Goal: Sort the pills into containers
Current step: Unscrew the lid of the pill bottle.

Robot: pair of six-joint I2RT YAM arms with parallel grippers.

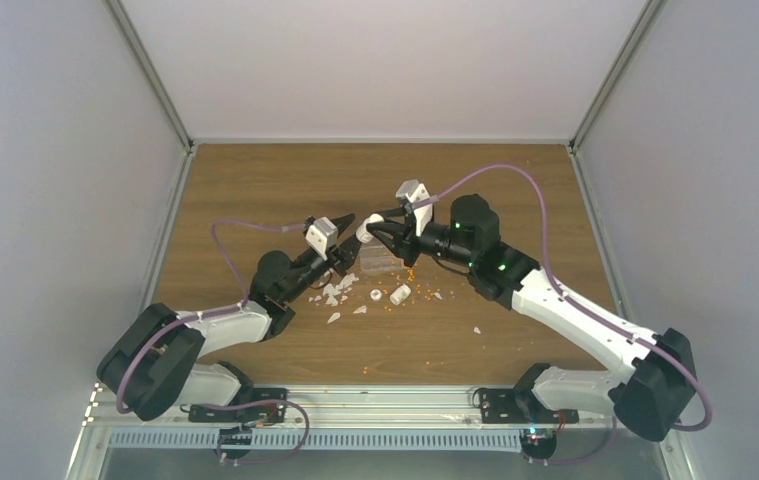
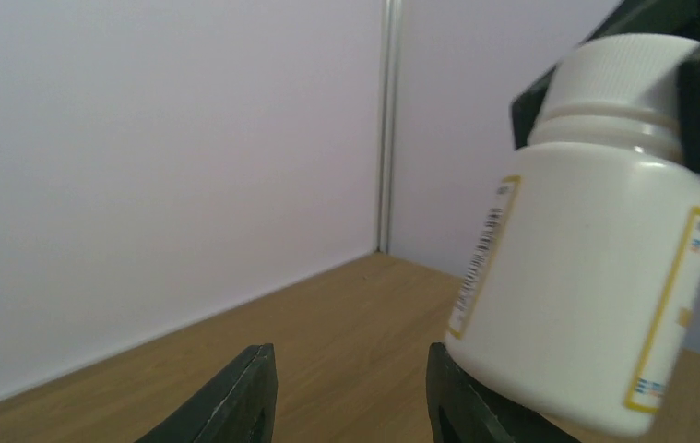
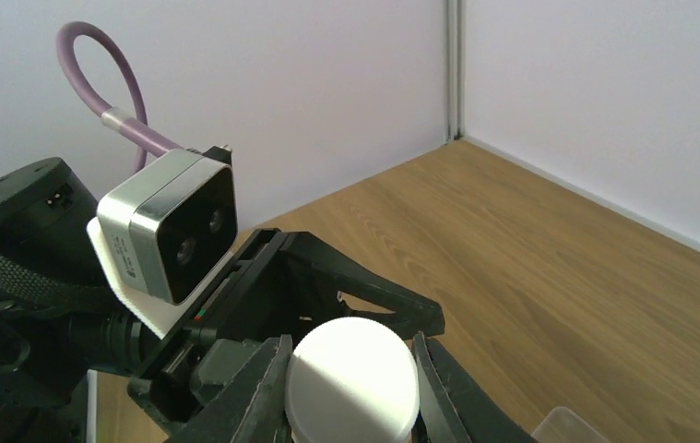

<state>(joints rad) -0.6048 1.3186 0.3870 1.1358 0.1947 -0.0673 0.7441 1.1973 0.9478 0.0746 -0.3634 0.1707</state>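
Gripped between right pincer [image 3: 348, 345] fingers: white bottle [image 3: 350, 388], round end facing the lens; just behind, left pincer [image 3: 346, 297] spread wide, grey camera [image 3: 167, 227] on its back, purple cable [image 3: 97, 78] looping above; beyond, wooden worktop [image 3: 530, 249] meeting white walls [image 3: 604, 92]; bottom right, corner of clear box [image 3: 563, 426].

Even bright light, soft shadows, sharp

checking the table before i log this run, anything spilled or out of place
Yes. Tiny orange pills lie loose on the table around the clear organiser box, mixed with white flakes. A small white vial lies tipped on its side among them.
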